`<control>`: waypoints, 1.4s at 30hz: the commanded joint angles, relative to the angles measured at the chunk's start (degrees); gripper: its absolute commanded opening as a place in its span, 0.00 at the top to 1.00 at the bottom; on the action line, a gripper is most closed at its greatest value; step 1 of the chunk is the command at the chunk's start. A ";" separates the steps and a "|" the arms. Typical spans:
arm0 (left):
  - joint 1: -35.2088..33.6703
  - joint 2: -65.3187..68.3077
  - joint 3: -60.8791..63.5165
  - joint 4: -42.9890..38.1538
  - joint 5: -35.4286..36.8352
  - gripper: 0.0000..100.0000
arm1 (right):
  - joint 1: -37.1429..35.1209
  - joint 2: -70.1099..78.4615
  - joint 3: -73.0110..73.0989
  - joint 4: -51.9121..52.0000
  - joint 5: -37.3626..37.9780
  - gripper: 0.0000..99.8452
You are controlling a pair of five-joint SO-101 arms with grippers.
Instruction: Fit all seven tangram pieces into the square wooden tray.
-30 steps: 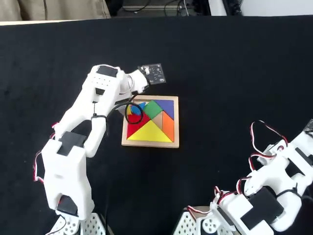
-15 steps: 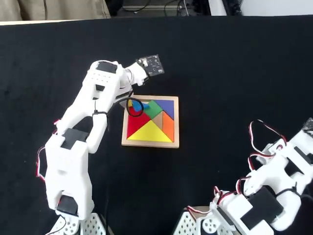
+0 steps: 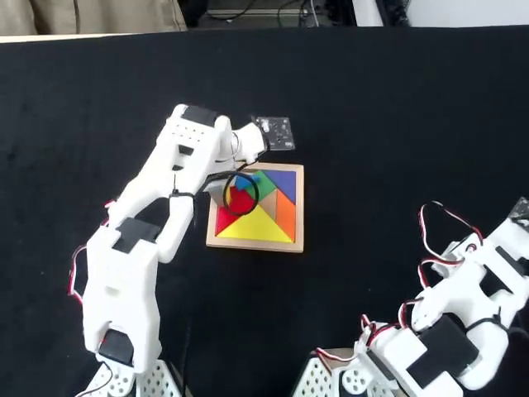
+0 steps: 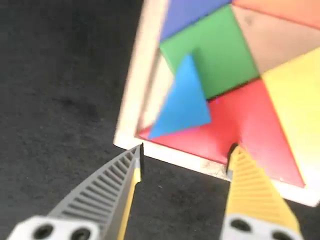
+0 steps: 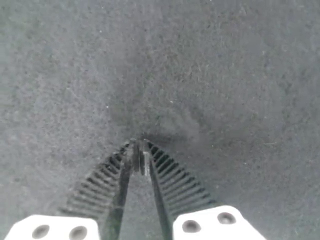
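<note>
The square wooden tray [image 3: 294, 208] lies mid-table with coloured pieces in it. My left arm [image 3: 186, 157] stretches over its far-left corner. My left gripper [image 4: 185, 152] hangs open just outside the tray's rim [image 4: 145, 75], with nothing between its fingers. A blue triangle [image 4: 182, 100] lies askew, overlapping the green square [image 4: 215, 55] and the red triangle [image 4: 240, 130], with bare wood [image 4: 156, 95] beside it. Yellow [image 4: 292, 105], orange [image 4: 285, 10] and purple [image 4: 192, 12] pieces sit flat. My right gripper [image 5: 137, 150] is shut and empty just above the black cloth.
Black cloth [image 3: 397, 116] covers the whole table around the tray. My right arm [image 3: 463, 314] is folded at the near right corner, well away from the tray. A tan triangular patch [image 4: 270, 42] shows between green and orange; I cannot tell whether it is a piece.
My left arm has swung to the right, so its wrist now covers more of the tray's far-left part. The right arm has stayed put.
</note>
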 commanded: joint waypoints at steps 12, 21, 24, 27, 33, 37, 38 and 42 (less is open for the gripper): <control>3.38 7.47 -14.73 -2.90 9.93 0.72 | -0.79 0.57 -2.24 0.09 0.70 0.99; 2.24 8.97 -19.21 -2.46 10.37 0.72 | -0.79 0.57 -2.24 0.09 0.70 0.99; 2.42 8.53 -19.47 -2.46 12.13 0.72 | -0.79 0.57 -2.24 0.09 0.70 0.99; 2.68 8.26 -20.62 0.70 14.33 0.72 | -0.79 0.57 -2.24 0.09 0.70 0.99; 3.38 2.99 -27.21 15.91 16.97 0.72 | -0.88 0.48 -2.24 0.09 0.70 0.99; 3.56 -5.01 -31.96 24.88 22.42 0.72 | -1.85 0.04 -2.51 0.53 0.70 0.99; 3.65 -7.38 -33.01 26.81 23.56 0.72 | -2.73 0.04 -2.59 0.62 0.70 0.99; 0.40 -16.26 -34.33 28.84 31.21 0.72 | -8.88 -1.80 -4.62 5.27 0.70 0.99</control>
